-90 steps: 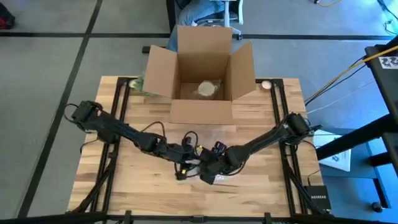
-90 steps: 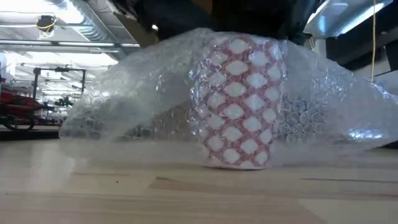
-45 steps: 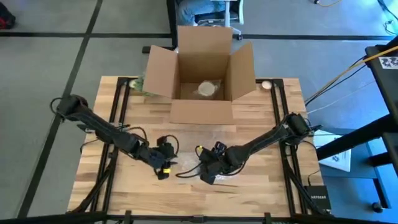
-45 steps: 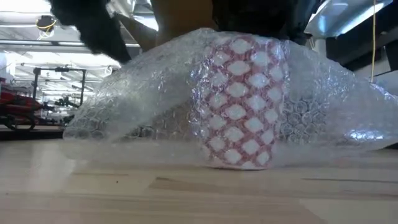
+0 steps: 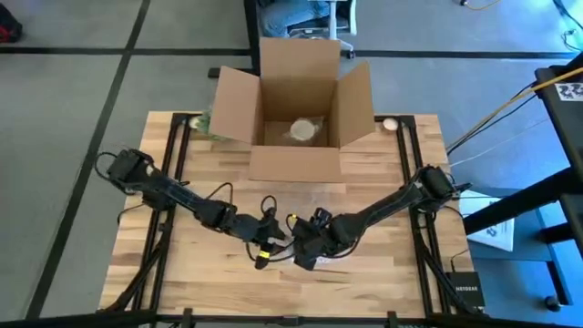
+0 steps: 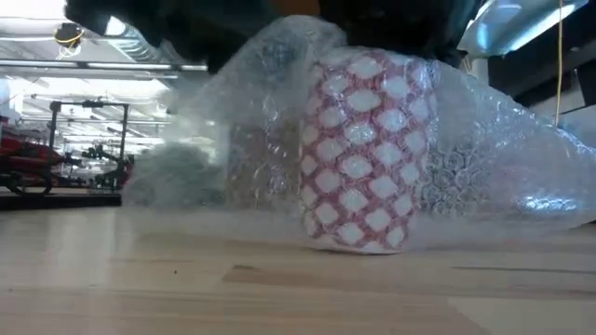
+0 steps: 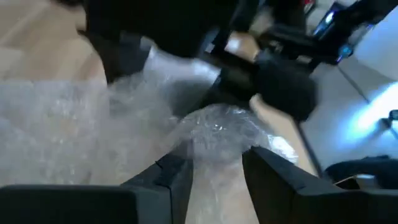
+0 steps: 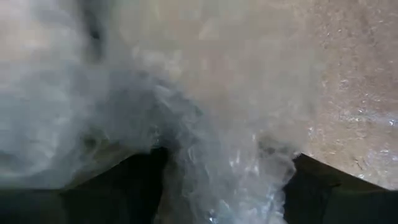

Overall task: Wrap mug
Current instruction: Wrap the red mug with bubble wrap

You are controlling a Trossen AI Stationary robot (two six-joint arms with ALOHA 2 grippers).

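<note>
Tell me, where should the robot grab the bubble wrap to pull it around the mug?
Probably the loose flap of bubble wrap beside the mug, coming in from above and pinching its edge. In the low view that flap stands bunched up off the table, so fingers can close on it, while the mug stands upright and stays put. The left gripper already has wrap between its fingers; the right gripper does too.

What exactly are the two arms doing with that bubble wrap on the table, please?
They are wrapping a red-and-white patterned mug in a sheet of bubble wrap. The mug stands upright on the wooden table, already draped in the sheet. The left gripper pinches a bunched fold of wrap, and the right gripper has wrap between its fingers too. An open cardboard box sits at the table's far edge, with something pale inside.
</note>
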